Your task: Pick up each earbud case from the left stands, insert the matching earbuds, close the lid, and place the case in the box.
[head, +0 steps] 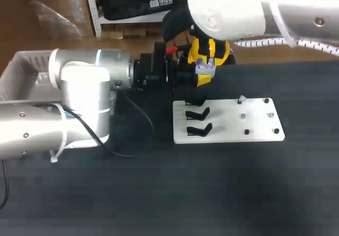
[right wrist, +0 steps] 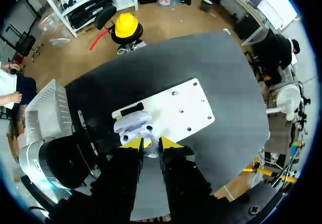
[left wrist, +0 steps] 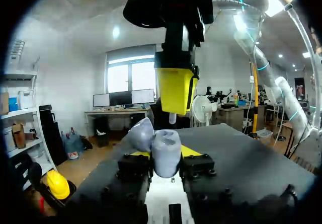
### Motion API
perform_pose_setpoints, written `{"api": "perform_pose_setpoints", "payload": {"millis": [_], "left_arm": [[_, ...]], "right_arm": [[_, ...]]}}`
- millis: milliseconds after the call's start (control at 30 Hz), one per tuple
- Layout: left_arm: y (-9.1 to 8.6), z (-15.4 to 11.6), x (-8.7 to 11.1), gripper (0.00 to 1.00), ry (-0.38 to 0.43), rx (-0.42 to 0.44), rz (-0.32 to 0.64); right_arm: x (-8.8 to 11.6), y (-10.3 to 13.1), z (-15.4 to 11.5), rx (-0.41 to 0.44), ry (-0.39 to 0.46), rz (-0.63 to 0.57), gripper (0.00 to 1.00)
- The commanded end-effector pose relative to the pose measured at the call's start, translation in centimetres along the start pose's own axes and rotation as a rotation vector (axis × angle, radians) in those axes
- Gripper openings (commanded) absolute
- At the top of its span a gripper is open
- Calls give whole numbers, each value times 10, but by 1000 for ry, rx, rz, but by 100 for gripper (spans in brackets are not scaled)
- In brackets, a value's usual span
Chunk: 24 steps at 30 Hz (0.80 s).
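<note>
Earbud case (left wrist: 165, 151): smooth matt plastic. Board (head: 228, 125): smooth, slightly glossy plastic. Table (head: 212, 193): matt, finely ribbed covering.

Dark charcoal table (head: 222, 193), matte top with fine ribbed texture, evenly lit, spanning the whole work area.

The head view looks down from above and behind the robot onto the dark worktop (head: 238, 193). The left wrist view sits low, facing level across it, very near the lavender earbud case (left wrist: 166, 151) in the left end effector (left wrist: 165, 169), with the right end effector (left wrist: 173, 111) pinching a white earbud (left wrist: 172, 117) just ahead. The right wrist view looks straight down, close above that same case and the white stand board (right wrist: 176, 108), also in the head view.
</note>
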<state>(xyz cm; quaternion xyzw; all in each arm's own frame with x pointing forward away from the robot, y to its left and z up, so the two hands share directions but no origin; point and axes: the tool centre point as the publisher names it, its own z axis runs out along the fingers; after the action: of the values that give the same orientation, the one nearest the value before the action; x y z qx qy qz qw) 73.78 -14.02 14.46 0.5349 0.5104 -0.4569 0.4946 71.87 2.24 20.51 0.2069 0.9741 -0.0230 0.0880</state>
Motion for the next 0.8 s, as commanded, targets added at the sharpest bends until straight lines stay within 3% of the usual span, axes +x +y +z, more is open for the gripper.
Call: {"api": "perform_pose_setpoints", "payload": {"millis": [33,800], "left_arm": [[-2,0,1,0,-6,-8,6],[-2,0,1,0,-6,-8,6]], "right_arm": [[2,4,1,0,0,16,0],[-1,12,6,34,-27,17,0]]}}
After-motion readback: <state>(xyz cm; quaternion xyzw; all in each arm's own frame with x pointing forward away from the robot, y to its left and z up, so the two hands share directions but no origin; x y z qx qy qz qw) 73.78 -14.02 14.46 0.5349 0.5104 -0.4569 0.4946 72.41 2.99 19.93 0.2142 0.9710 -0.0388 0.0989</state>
